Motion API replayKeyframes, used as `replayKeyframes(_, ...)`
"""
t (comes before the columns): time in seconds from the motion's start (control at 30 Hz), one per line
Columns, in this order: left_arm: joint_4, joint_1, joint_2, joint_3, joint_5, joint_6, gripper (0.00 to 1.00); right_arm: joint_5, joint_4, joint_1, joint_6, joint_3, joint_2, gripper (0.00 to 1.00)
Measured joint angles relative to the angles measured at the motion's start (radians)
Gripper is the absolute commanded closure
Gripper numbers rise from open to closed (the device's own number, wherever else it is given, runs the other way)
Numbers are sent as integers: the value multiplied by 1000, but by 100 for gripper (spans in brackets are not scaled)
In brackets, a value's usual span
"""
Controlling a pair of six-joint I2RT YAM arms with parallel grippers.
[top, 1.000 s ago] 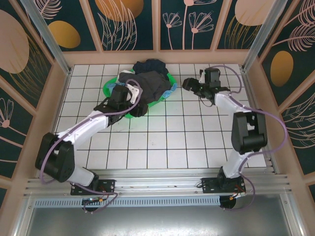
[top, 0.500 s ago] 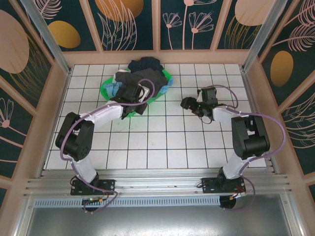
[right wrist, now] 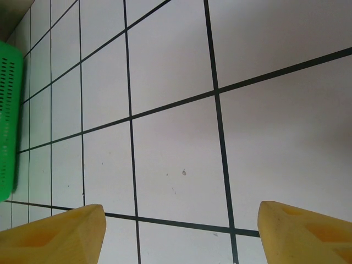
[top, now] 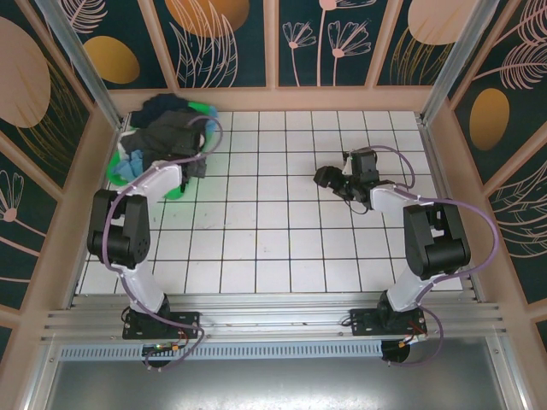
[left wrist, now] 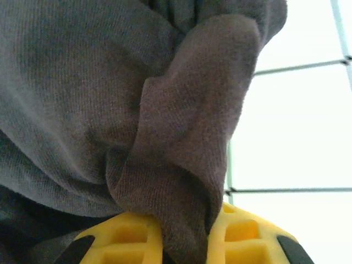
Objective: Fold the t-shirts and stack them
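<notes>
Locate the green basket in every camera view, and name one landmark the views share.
Top external: green basket in the table's far-left corner, heaped with clothes.
Left wrist: left end effector shut on a fold of the grey t-shirt, with tiles at right.
Right wrist: the basket's perforated wall runs along the left edge.
Shared landmark: the white tiled table with dark grid lines.
</notes>
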Motion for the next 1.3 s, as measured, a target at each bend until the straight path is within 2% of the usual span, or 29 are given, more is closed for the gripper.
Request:
replayKeyframes(0.2,6,68,71,57,-45,0,100,7,-1,0,0,0,0,27)
replayKeyframes(0.23,7,72,71,58,-43,0,97,10,-3,0,0,0,0,27)
replayKeyframes(0.3,4,73,71,58,-39,0,78,13,-8,0,0,0,0,27)
replayKeyframes(0.37,3,74,71,58,-22,-2,53,24,-18,0,0,2,0,27)
replayKeyframes(0.43,-3,76,68,61,5,-10,36,32,-32,0,-1,8,0,27)
replayKeyframes(0.6,-19,78,1,71,76,-74,25,76,-61,4,-3,23,-18,27)
replayKeyframes(0.67,-43,78,-35,102,71,-115,17,97,-72,8,-3,23,-42,28)
replayKeyframes(0.7,-58,78,-43,131,58,-137,15,106,-74,11,-4,23,-53,28)
replayKeyframes(0.77,-89,82,-40,220,27,-191,18,121,-77,20,-4,23,-78,29)
replayKeyframes(0.9,-166,120,52,438,26,-289,35,134,-77,33,-8,23,-98,31)
replayKeyframes(1.03,-245,173,249,659,90,-352,37,134,-80,37,-12,23,-98,31)
replayKeyframes(1.17,-321,185,385,713,123,-386,40,134,-80,37,-16,20,-103,32)
replayKeyframes(1.2,-335,184,406,720,128,-391,44,133,-82,37,-20,18,-106,32)
replayKeyframes(1.3,-394,184,463,800,137,-407,68,131,-100,37,-39,18,-125,32)
